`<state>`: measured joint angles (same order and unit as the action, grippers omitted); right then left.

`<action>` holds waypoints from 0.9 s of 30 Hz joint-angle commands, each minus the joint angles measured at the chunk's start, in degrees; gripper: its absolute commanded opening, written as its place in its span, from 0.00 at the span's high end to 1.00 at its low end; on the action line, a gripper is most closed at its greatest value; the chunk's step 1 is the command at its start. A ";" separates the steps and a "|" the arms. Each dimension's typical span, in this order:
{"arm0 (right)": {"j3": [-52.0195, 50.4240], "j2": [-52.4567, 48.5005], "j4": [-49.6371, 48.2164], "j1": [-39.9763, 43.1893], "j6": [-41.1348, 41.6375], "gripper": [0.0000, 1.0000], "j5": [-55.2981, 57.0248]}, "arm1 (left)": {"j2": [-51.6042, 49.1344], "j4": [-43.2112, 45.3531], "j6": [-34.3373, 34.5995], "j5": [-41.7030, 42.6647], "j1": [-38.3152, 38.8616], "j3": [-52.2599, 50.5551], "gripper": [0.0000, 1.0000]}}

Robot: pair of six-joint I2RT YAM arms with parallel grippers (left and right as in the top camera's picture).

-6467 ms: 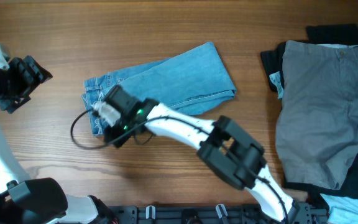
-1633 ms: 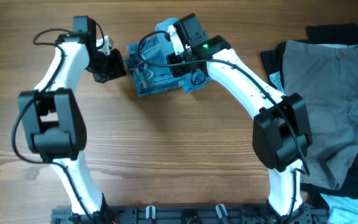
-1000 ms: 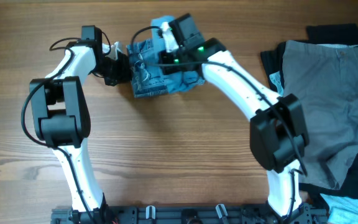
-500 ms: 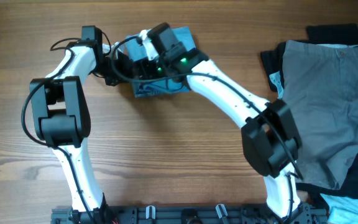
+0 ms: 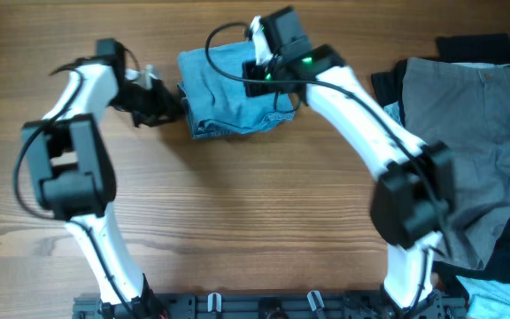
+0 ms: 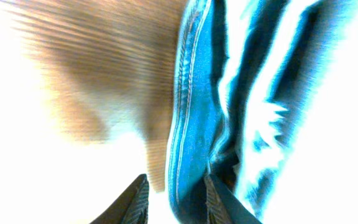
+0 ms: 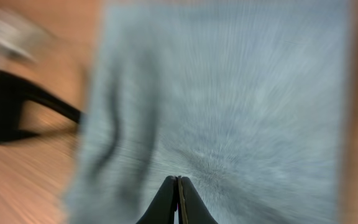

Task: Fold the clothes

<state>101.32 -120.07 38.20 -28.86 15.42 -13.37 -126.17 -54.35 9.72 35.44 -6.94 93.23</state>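
The clothes (image 5: 228, 93) are light-blue denim jeans folded into a small squarish bundle at the back middle of the table. My left gripper (image 5: 173, 106) sits at the bundle's left edge. In the left wrist view its jaws (image 6: 178, 202) stand apart; a folded denim edge (image 6: 194, 124) runs between them, against the right finger, with a gap to the left finger. My right gripper (image 5: 262, 73) hovers over the bundle's top right. In the blurred right wrist view it (image 7: 178, 182) is shut with nothing in it, just above the smooth denim (image 7: 241, 93).
A pile of other garments fills the right side of the table: grey shorts (image 5: 467, 151), a black piece (image 5: 476, 44) behind them and a pale blue one (image 5: 503, 292) at the front right corner. Bare wood (image 5: 237, 221) lies in front of the bundle.
The right gripper let go, closed and swung from the bundle's left part to its top right. The bundle now shows a smooth face. The left jaws have partly closed.
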 commanded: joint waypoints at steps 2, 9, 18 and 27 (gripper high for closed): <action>-2.38 -13.66 2.16 -0.63 8.11 0.96 -6.34 | 10.36 -1.25 -0.46 -1.49 -2.01 0.96 0.91; -2.38 -19.15 2.34 -0.52 10.67 0.96 -12.44 | 9.62 2.01 -0.57 -1.38 5.14 0.52 0.96; -2.32 -18.78 4.31 -0.50 10.64 0.96 -12.46 | 5.51 7.65 -2.82 -9.66 13.14 0.52 0.96; -2.32 -18.78 4.74 -0.42 10.45 0.96 -12.44 | -8.57 9.60 3.17 -20.06 12.07 0.52 0.96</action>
<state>101.54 -133.32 40.38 -27.59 25.52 -26.52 -128.09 -45.95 10.98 22.15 6.52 94.63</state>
